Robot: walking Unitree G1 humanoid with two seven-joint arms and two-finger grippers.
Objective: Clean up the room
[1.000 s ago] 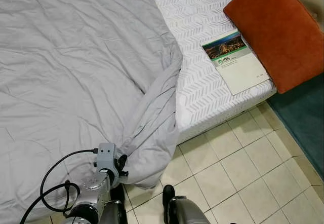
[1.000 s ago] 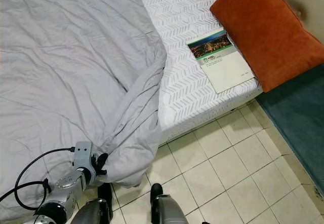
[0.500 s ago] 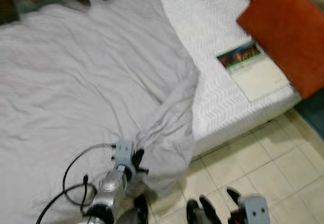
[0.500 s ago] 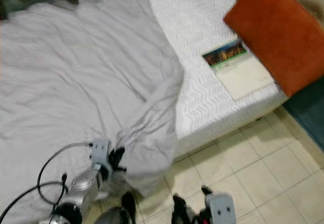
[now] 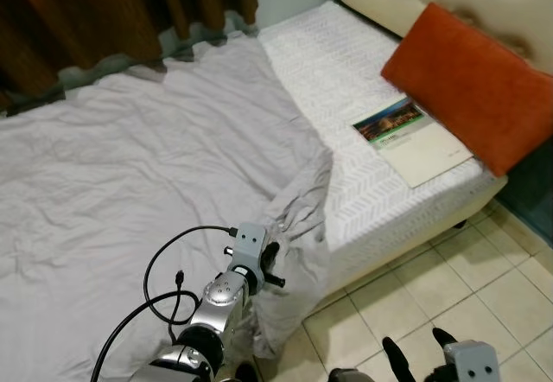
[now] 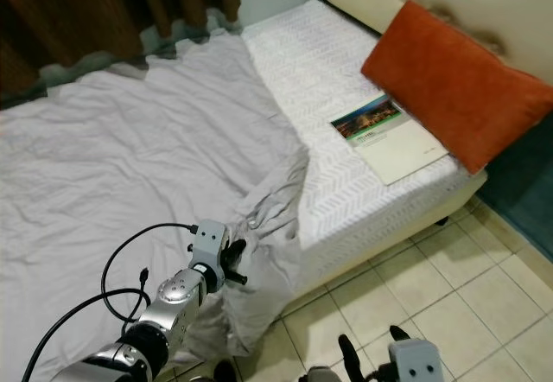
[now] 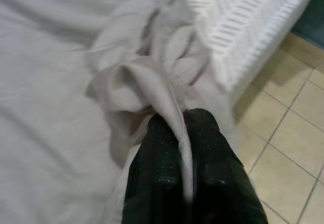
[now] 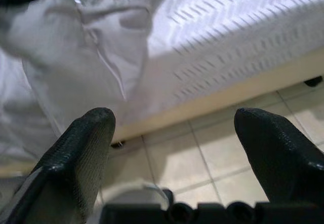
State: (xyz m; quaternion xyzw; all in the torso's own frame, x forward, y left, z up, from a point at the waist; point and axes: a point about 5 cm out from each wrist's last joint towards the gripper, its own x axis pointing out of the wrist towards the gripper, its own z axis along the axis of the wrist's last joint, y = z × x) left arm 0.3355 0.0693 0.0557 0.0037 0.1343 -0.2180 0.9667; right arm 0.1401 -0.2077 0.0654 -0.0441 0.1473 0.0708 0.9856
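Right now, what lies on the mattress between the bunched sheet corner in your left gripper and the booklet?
Only bare white mattress lies between the grey sheet pinched in the left gripper and the booklet, as the left eye view shows.

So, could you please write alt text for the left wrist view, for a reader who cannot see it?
The left pincer is shut on a fold of the grey sheet, pinched between its two black fingers. Beyond it the sheet bunches against the corner of the white patterned mattress, with beige floor tiles beside the bed.
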